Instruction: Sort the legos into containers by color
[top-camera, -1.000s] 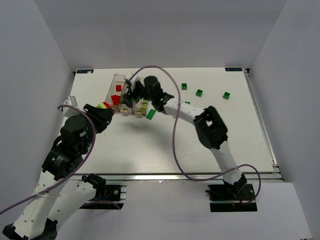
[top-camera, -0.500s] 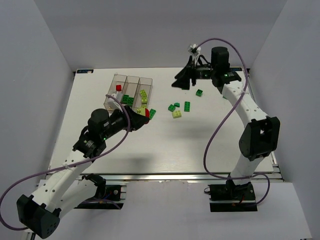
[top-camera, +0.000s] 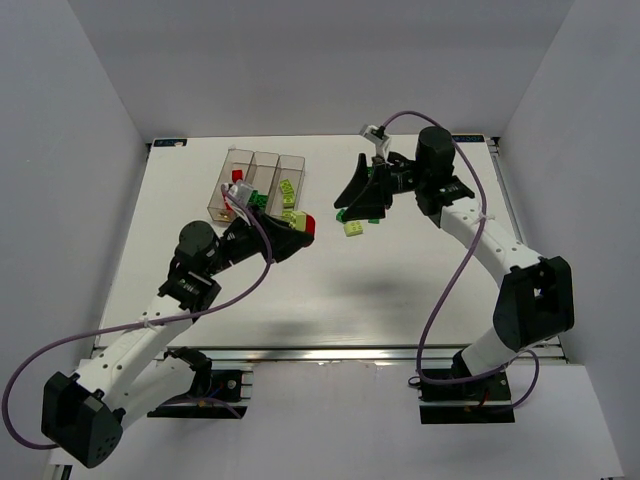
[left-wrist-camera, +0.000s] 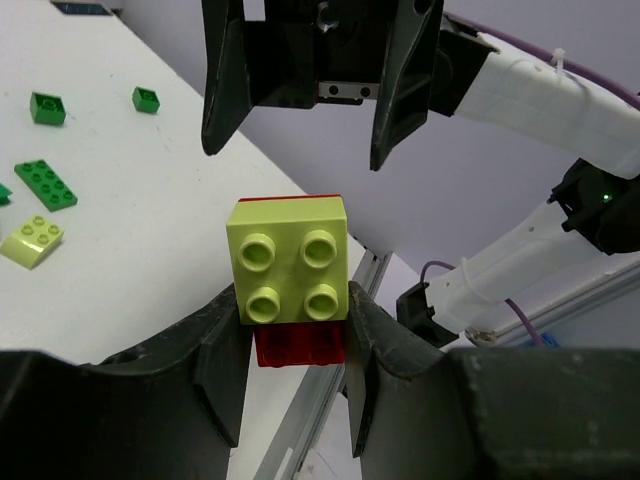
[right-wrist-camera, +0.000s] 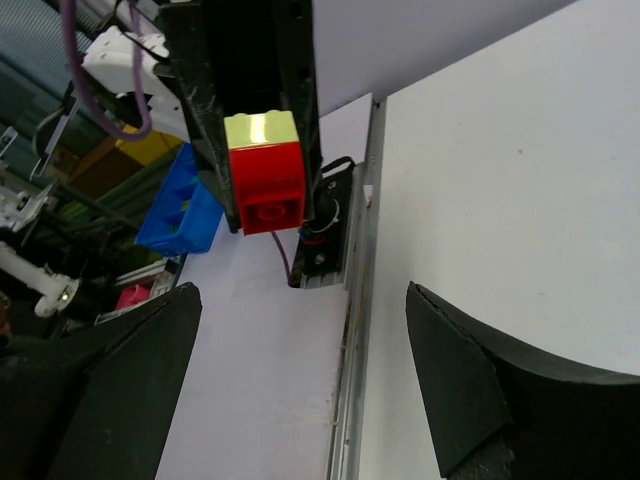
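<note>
My left gripper is shut on two stacked legos held above the table: a yellow-green brick joined to a red brick. My right gripper stands open facing that stack from a short distance, with nothing between its fingers. The containers, three clear bins side by side, sit at the back left and hold red, green and yellow-green bricks. Loose legos lie under the right gripper: a yellow-green one and green ones.
More green bricks and a yellow-green brick lie on the white table in the left wrist view. The table's metal front rail runs along its front edge. A blue bin stands off the table.
The right arm left the bins, swung to the back right, then came in to face the left gripper. The left arm reached out toward the centre with the stacked bricks.
</note>
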